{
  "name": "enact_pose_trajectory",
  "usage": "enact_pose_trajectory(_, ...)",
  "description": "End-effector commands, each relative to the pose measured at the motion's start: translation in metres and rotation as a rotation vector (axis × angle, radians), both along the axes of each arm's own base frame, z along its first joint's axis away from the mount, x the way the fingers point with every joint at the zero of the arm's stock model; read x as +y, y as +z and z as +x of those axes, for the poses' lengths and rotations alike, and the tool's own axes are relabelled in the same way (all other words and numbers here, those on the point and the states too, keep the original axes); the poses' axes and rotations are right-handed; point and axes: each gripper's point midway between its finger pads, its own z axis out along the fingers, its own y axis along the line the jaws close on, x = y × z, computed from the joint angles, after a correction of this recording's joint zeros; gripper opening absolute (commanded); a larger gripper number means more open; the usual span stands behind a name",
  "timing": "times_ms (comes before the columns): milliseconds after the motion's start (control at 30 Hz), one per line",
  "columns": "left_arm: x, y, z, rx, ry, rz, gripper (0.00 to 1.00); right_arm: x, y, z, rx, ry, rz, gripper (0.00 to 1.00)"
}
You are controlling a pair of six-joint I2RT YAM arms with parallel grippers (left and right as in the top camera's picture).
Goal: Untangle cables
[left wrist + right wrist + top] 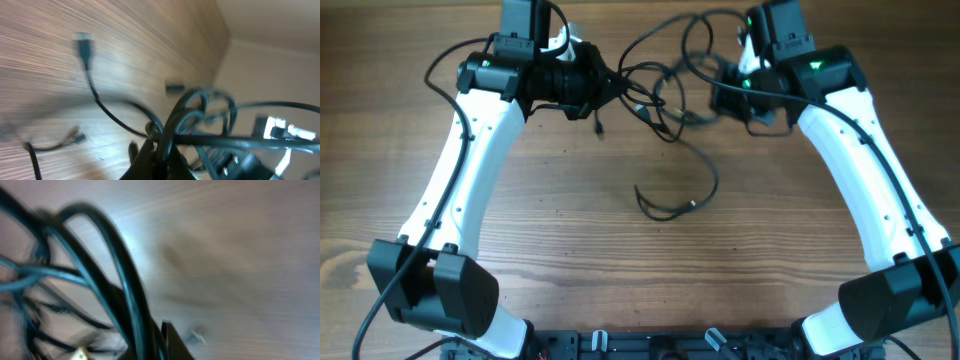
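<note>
From overhead, the wooden worktop carries both white arms reaching toward the top of the frame. The cables form a tangle of thin black loops strung between them at upper centre. The left end effector is narrowed onto the tangle's left edge, and the right end effector meets its right edge. A short plug end hangs below the left one. Beneath the tangle, near the middle of the frame, a loose cable curves down from it and lies in an open hook shape on the wood. The left wrist view is blurred. Several cords converge at lower centre and run straight into the dark fingers, which are clamped on the bunch. A USB plug dangles on its cord at upper left, and a smaller connector sits at lower left, just above the grain. The right wrist view is blurred more heavily. Thick-looking dark loops fill the left half and funnel down to the bottom edge beside one dark finger, so that the end effector appears closed on the cords. The exact gap between its fingers cannot be read. A small pale connector lies on the wood just right of that finger.
</note>
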Motion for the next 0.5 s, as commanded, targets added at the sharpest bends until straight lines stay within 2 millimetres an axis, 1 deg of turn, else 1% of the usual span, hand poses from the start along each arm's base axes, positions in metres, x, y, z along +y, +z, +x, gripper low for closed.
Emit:
enact_pose_trajectory(0, 0.088, -0.035, 0.026, -0.002, 0.312, 0.391, 0.04, -0.085, -0.002, 0.005, -0.040, -0.149, -0.392, 0.04)
enact_pose_trajectory(33, 0.101, -0.043, 0.021, 0.028, 0.342, 0.462, 0.04, -0.094, 0.000, 0.007, -0.057, -0.188, -0.437, 0.05)
enact_pose_trajectory(67, 0.106, -0.048, 0.016, 0.055, 0.345, 0.491, 0.04, -0.096, 0.002, 0.011, -0.076, -0.204, -0.442, 0.05)
enact_pose_trajectory(133, 0.108, -0.058, 0.004, 0.109, 0.317, 0.519, 0.04, -0.090, 0.006, 0.021, -0.116, -0.205, -0.411, 0.05)
enact_pose_trajectory(167, 0.108, -0.062, -0.001, 0.127, 0.299, 0.533, 0.04, -0.079, 0.006, 0.024, -0.125, -0.170, -0.358, 0.06)
enact_pose_trajectory(200, 0.108, -0.063, -0.006, 0.147, 0.290, 0.531, 0.04, -0.059, 0.006, 0.027, -0.134, -0.074, -0.280, 0.06)
enact_pose_trajectory(233, 0.102, -0.063, -0.009, 0.161, 0.269, 0.505, 0.04, -0.033, 0.007, 0.026, -0.143, 0.051, -0.166, 0.06)
enact_pose_trajectory(267, 0.094, -0.062, -0.010, 0.149, 0.224, 0.473, 0.04, -0.004, 0.012, 0.020, -0.152, 0.192, -0.042, 0.06)
enact_pose_trajectory(300, 0.083, -0.058, -0.010, 0.124, 0.161, 0.431, 0.04, 0.020, 0.017, 0.011, -0.158, 0.309, 0.059, 0.06)
enact_pose_trajectory(333, 0.077, -0.057, -0.012, 0.110, 0.124, 0.418, 0.04, 0.036, 0.021, 0.002, -0.153, 0.382, 0.124, 0.07)
enact_pose_trajectory(367, 0.074, -0.057, -0.013, 0.103, 0.107, 0.421, 0.04, 0.045, 0.022, -0.006, -0.147, 0.430, 0.148, 0.10)
enact_pose_trajectory(433, 0.068, -0.057, -0.013, 0.071, 0.059, 0.435, 0.05, 0.059, 0.018, -0.018, -0.131, 0.481, 0.130, 0.19)
enact_pose_trajectory(467, 0.067, -0.056, -0.013, 0.054, 0.035, 0.443, 0.08, 0.065, 0.018, -0.020, -0.132, 0.496, 0.122, 0.24)
